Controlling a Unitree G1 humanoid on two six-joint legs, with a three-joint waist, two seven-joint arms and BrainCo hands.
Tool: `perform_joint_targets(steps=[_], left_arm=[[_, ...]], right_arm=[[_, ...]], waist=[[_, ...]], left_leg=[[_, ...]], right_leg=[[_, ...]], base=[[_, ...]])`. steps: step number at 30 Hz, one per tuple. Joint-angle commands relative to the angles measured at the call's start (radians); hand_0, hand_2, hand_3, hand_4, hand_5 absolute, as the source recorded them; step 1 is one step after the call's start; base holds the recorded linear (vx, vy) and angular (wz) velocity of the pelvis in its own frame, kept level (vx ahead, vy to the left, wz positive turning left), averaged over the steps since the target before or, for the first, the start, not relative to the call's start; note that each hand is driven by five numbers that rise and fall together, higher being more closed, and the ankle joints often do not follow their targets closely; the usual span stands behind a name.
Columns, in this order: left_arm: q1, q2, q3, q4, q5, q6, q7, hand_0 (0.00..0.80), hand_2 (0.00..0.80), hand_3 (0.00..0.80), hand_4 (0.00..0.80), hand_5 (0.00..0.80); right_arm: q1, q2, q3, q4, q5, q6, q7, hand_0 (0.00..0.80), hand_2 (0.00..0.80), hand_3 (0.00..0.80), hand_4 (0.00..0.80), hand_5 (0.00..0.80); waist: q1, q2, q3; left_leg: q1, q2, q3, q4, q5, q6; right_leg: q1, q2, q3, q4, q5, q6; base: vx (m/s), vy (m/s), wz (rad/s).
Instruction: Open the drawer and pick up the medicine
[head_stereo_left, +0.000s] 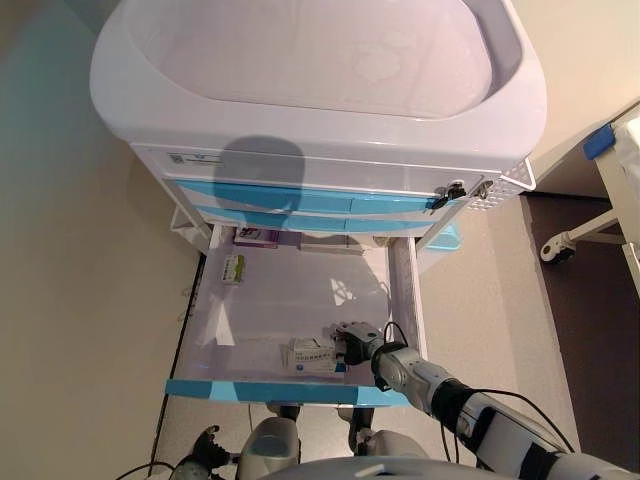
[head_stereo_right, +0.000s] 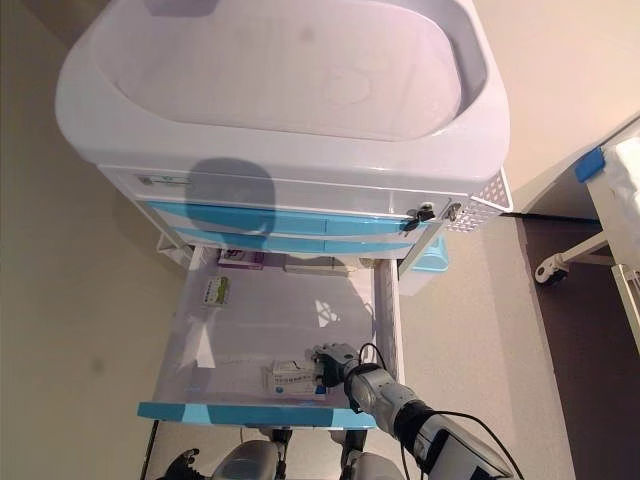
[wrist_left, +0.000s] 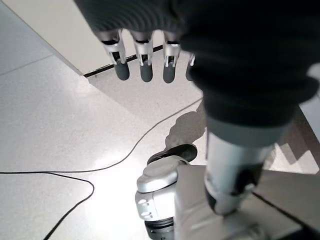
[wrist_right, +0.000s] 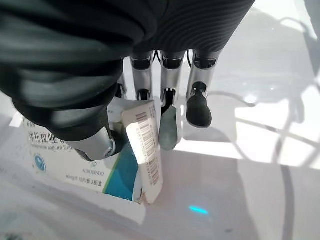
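The white-and-teal cardboard medicine box (wrist_right: 100, 170) at the pulled-out drawer's front edge carries blue Chinese characters, smaller Latin print too blurred to read, and a barcode on its end flap — its digits illegible.

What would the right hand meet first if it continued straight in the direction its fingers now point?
The right hand already pinches the medicine box. Beyond its fingertips, probably the drawer floor; depth is unclear.

The back of the open white drawer (head_stereo_left: 408, 290) lies hidden under the blue-fronted drawers above. A purple-and-white box (head_stereo_left: 256, 237) there is half covered. The small green-and-white packet (head_stereo_left: 233, 268) is too small to identify. The white basin-topped cart (head_stereo_left: 320, 120) is cut off at the top edge.
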Motion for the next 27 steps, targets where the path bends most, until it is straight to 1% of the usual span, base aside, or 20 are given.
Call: perform_joint_targets(steps=[1,2,12,13,15,18,19,21,22,23,27], left_arm=[[-0.012,-0.045,-0.048,0.036,-0.010,-0.017,0.004,0.000,0.000,0.000,0.000,0.000],[-0.013,-0.044,-0.050,0.034,-0.011,-0.017,0.004,0.000,0.000,0.000,0.000,0.000],[-0.016,-0.044,-0.049,0.038,-0.012,-0.017,0.006,0.000,0.000,0.000,0.000,0.000],[-0.014,-0.044,-0.045,0.039,-0.009,-0.016,0.006,0.000,0.000,0.000,0.000,0.000],[-0.013,-0.043,-0.044,0.038,-0.008,-0.015,0.007,0.000,0.000,0.000,0.000,0.000],[-0.006,-0.036,-0.023,0.041,-0.001,-0.012,0.003,0.000,0.000,0.000,0.000,0.000],[-0.006,-0.036,-0.023,0.041,-0.001,-0.012,0.003,0.000,0.000,0.000,0.000,0.000],[-0.002,-0.031,-0.012,0.042,0.002,-0.010,-0.002,0.000,0.000,0.000,0.000,0.000],[0.004,-0.026,0.001,0.041,0.006,-0.010,-0.011,0.000,0.000,0.000,0.000,0.000],[0.004,-0.026,0.000,0.041,0.006,-0.009,-0.011,0.000,0.000,0.000,0.000,0.000],[0.015,-0.015,0.026,0.048,0.018,-0.005,-0.030,0.000,0.000,0.000,0.000,0.000]], right_arm=[[-0.023,0.019,0.031,-0.001,0.012,-0.008,-0.020,0.787,0.787,0.787,0.787,0.787],[-0.024,0.017,0.027,0.001,0.018,-0.006,-0.024,0.800,0.800,0.800,0.800,0.800],[-0.026,0.004,-0.014,-0.004,0.068,-0.004,-0.043,0.800,0.800,0.800,0.800,0.800],[-0.028,-0.008,-0.023,-0.043,0.087,-0.009,-0.044,0.800,0.800,0.800,0.800,0.800],[-0.029,-0.016,-0.027,-0.060,0.093,-0.009,-0.042,0.800,0.800,0.800,0.800,0.800],[-0.044,-0.063,-0.045,-0.184,0.130,-0.023,-0.019,0.800,0.800,0.800,0.800,0.800],[-0.043,-0.065,-0.046,-0.187,0.130,-0.022,-0.017,0.800,0.800,0.800,0.800,0.800],[-0.051,-0.098,-0.062,-0.252,0.144,-0.029,-0.009,0.800,0.800,0.800,0.800,0.800],[-0.056,-0.136,-0.074,-0.308,0.149,-0.038,0.006,0.800,0.800,0.800,0.800,0.800],[-0.055,-0.138,-0.075,-0.311,0.150,-0.037,0.008,0.800,0.800,0.800,0.800,0.800],[-0.061,-0.212,-0.100,-0.431,0.178,-0.058,0.053,0.800,0.800,0.800,0.800,0.800]], waist=[[0.000,-0.003,-0.002],[-0.001,-0.004,-0.002],[-0.003,-0.003,-0.008],[-0.007,-0.004,-0.013],[-0.007,-0.004,-0.014],[-0.011,-0.008,-0.027],[-0.011,-0.008,-0.027],[-0.014,-0.012,-0.035],[-0.016,-0.015,-0.044],[-0.016,-0.015,-0.044],[-0.019,-0.022,-0.063]], left_leg=[[-0.068,-0.052,-0.019,-0.006,0.022,0.033],[-0.069,-0.052,-0.020,-0.006,0.022,0.033],[-0.069,-0.052,-0.019,-0.008,0.022,0.033],[-0.066,-0.052,-0.016,-0.008,0.021,0.033],[-0.064,-0.051,-0.016,-0.009,0.020,0.033],[-0.055,-0.047,-0.007,-0.009,0.017,0.032],[-0.055,-0.047,-0.006,-0.009,0.016,0.032],[-0.049,-0.046,-0.003,-0.010,0.014,0.031],[-0.042,-0.043,0.000,-0.010,0.012,0.030],[-0.042,-0.043,0.000,-0.010,0.012,0.030],[-0.026,-0.037,0.008,-0.012,0.007,0.028]], right_leg=[[-0.094,-0.021,0.023,0.130,0.016,0.052],[-0.095,-0.021,0.023,0.130,0.017,0.053],[-0.098,-0.021,0.023,0.129,0.017,0.052],[-0.096,-0.021,0.025,0.129,0.018,0.053],[-0.095,-0.021,0.025,0.129,0.017,0.053],[-0.089,-0.019,0.032,0.125,0.017,0.053],[-0.089,-0.018,0.033,0.125,0.017,0.053],[-0.083,-0.017,0.037,0.124,0.015,0.053],[-0.078,-0.016,0.040,0.122,0.014,0.053],[-0.077,-0.016,0.040,0.121,0.014,0.053],[-0.064,-0.013,0.047,0.115,0.011,0.051]], base=[[0.000,0.000,0.00],[0.000,0.000,0.00],[0.000,0.000,0.00],[0.000,0.000,0.00],[0.000,0.000,0.00],[0.000,0.000,0.00],[0.000,0.000,0.00],[0.015,-0.011,-0.01],[0.000,0.000,0.00],[0.024,-0.021,-0.04],[0.029,-0.026,-0.05]])
